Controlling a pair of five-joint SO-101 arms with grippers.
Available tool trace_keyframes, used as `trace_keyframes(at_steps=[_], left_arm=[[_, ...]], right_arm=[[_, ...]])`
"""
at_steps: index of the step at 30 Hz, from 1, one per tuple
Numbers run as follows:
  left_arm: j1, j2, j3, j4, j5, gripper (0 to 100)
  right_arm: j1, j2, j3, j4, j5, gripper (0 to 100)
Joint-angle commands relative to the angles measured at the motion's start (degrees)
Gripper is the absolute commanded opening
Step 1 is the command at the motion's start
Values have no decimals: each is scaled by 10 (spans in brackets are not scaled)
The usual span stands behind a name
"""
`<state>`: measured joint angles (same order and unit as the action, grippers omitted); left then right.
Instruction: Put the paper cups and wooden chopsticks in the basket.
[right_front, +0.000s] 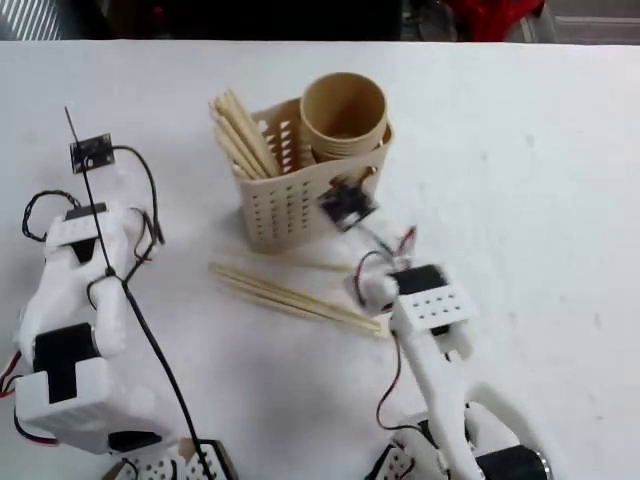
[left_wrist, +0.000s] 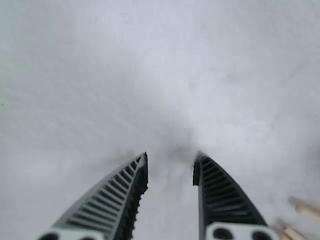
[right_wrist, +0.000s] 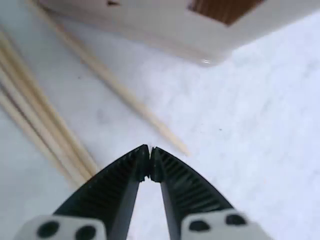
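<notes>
Several pale wooden chopsticks (right_front: 295, 297) are left lying on the white worktop (right_front: 540, 150). The right gripper (right_wrist: 150, 152), fingers clenched on nothing, probably needs to be opened first. The left gripper (left_wrist: 171, 159) is held with fingers parted.

- A white table (right_front: 540, 150) takes up nearly all of the high view, evenly lit.
- Behind its far edge runs a dark strip (right_front: 250, 18).
- A red object (right_front: 490, 14) shows there, toward the right.
</notes>
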<state>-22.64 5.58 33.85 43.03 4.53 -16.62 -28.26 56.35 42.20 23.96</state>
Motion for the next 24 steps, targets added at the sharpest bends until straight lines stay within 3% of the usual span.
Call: trace_keyframes(at_steps=[1,6,11,18,24], left_arm=[[6,-3,-3,-13,-6,169],[6,-3,-3,-13,-6,169],[6,-3,-3,-13,-6,169],[6,-3,-3,-13,-6,169],[6,-3,-3,-13,-6,169]], right_arm=[[46,6,-4,-44,-6,21],[61,90,-23,-102,-11,20],[66,160,-69,-134,-70,18],[62,217,-77,-149,-69,18],[61,211,-76,-70,22,17]])
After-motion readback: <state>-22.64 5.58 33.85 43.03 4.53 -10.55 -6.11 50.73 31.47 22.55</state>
